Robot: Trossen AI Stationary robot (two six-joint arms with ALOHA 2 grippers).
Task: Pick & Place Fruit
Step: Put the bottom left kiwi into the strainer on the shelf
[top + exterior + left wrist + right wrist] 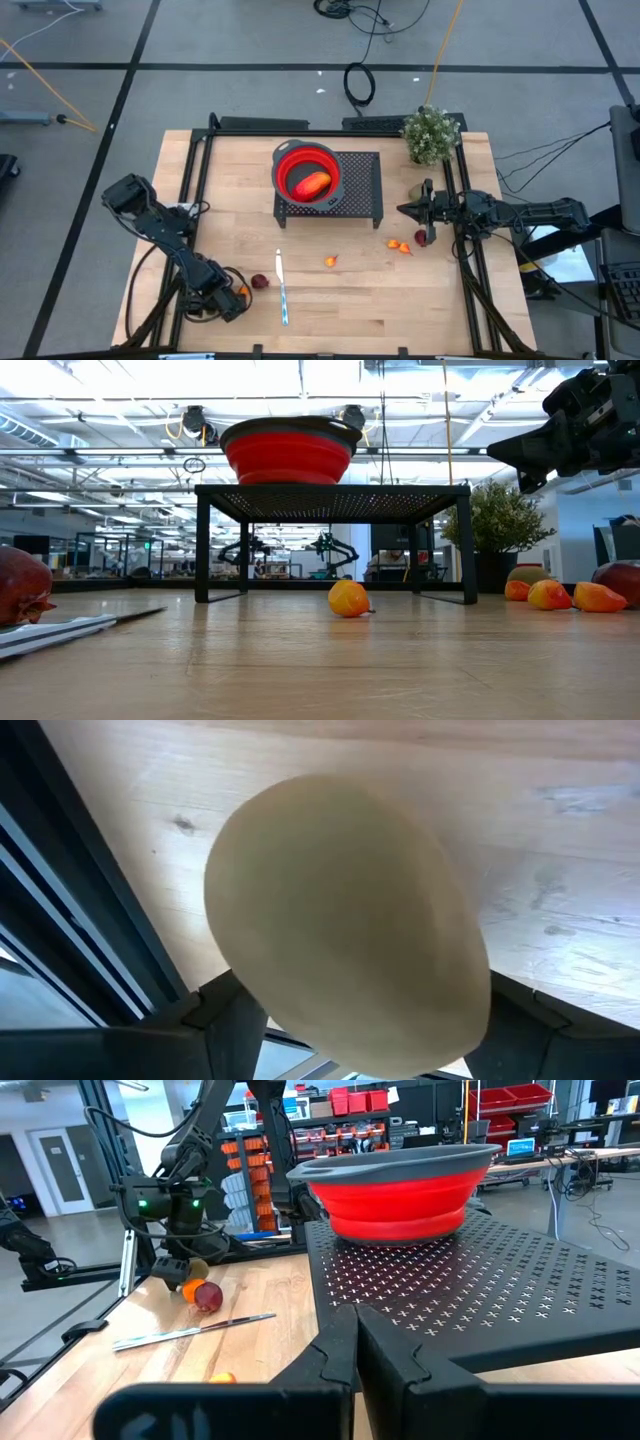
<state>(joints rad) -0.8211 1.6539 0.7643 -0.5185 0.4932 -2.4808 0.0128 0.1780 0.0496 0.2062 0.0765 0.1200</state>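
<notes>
Two claws here, only the left one is busy: the left gripper (228, 300) sits low at the near-left corner of the table (340, 320), with a pale oval fruit (345, 910) right in its mouth and filling the middle of the wrist view. Honestly I can't tell if it's actually clamped on it or just around it. Just beside that gripper lie a tiny orange piece (244, 292) and a dark red fruit (260, 282), then the knife (282, 290), and farther out an orange fruit (330, 261) near mid-table. The red-orange oval (313, 183) is inside the red bowl (300, 150), which stands on the black rack (362, 195). Over by the right edge there are more orange bits (398, 245) and another dark red one (422, 238). The right gripper (408, 210) waits above those, closed tight, pointing at the rack.
</notes>
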